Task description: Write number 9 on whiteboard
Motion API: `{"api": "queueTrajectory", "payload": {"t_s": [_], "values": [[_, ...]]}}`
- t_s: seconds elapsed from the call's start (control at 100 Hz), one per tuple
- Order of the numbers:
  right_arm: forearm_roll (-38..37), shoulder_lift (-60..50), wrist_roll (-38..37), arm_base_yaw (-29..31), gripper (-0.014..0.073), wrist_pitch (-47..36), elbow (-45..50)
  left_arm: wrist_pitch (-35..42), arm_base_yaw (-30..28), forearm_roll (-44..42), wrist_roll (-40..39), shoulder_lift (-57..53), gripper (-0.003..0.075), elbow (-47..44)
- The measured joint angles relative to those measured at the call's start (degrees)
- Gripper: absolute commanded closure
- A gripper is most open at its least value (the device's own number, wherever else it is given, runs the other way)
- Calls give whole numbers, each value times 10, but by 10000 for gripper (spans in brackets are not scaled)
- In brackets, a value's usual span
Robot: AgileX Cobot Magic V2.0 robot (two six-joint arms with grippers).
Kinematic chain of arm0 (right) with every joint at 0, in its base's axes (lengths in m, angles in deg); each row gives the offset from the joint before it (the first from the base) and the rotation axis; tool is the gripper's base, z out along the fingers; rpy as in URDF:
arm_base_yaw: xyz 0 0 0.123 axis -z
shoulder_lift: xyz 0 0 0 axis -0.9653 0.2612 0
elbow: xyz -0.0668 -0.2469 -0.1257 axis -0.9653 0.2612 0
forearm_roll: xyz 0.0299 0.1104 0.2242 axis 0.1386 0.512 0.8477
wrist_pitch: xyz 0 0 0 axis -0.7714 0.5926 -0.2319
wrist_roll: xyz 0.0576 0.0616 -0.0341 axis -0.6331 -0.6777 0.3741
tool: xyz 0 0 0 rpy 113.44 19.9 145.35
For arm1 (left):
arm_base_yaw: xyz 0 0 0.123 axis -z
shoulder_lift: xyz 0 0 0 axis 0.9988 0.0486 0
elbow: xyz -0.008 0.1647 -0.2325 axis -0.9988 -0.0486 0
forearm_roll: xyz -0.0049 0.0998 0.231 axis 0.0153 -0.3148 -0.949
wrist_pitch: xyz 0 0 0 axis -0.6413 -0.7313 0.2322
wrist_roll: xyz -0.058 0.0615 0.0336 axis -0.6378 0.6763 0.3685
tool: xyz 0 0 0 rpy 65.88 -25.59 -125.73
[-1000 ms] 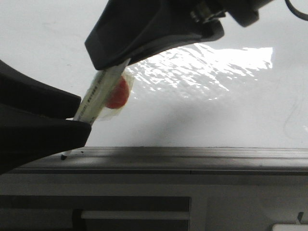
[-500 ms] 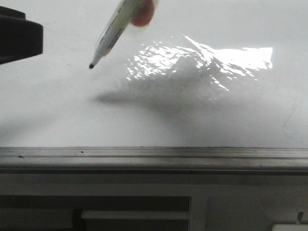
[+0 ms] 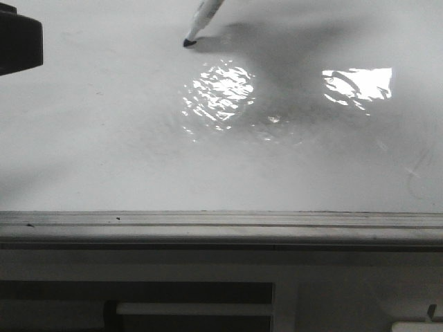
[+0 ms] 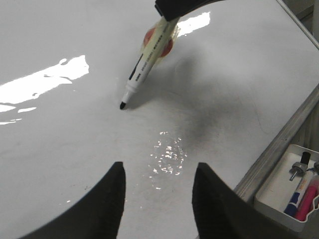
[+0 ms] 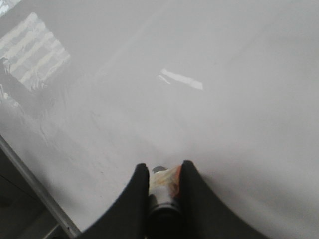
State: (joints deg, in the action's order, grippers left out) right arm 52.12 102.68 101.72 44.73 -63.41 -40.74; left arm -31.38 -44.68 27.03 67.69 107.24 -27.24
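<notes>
The whiteboard [image 3: 221, 159] is glossy white-grey with glare patches; it also fills the left wrist view [image 4: 75, 129] and the right wrist view [image 5: 199, 99]. No drawn 9 shows on it. My right gripper [image 5: 164, 172] is shut on a marker [image 4: 144, 64] with an orange tape lump. The marker's black tip [image 3: 188, 43] is at the board surface, far centre. Only the marker's lower end [image 3: 204, 17] shows in the front view. My left gripper [image 4: 159, 169] is open and empty, hovering over the board nearer the rail.
A grey metal tray rail [image 3: 221, 225] runs along the board's near edge, also in the left wrist view [image 4: 279, 144]. A small white tray [image 4: 294, 194] with spare markers sits beyond the rail. A dark part of the left arm [image 3: 17, 45] is at the far left.
The right arm moved the marker from low near the rail up and away across the board; its tip now rests at the far centre. The left arm drew back to the left.
</notes>
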Motion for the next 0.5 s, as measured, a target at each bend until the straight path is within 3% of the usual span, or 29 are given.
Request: {"api": "queueTrajectory", "payload": {"t_s": [0.24, 0.5], "values": [[26, 53, -5, -19, 655, 59, -31, 0, 0, 0, 0, 0, 423, 0], [-17, 23, -5, 9, 655, 100, -48, 0, 0, 0, 0, 0, 423, 0]]}}
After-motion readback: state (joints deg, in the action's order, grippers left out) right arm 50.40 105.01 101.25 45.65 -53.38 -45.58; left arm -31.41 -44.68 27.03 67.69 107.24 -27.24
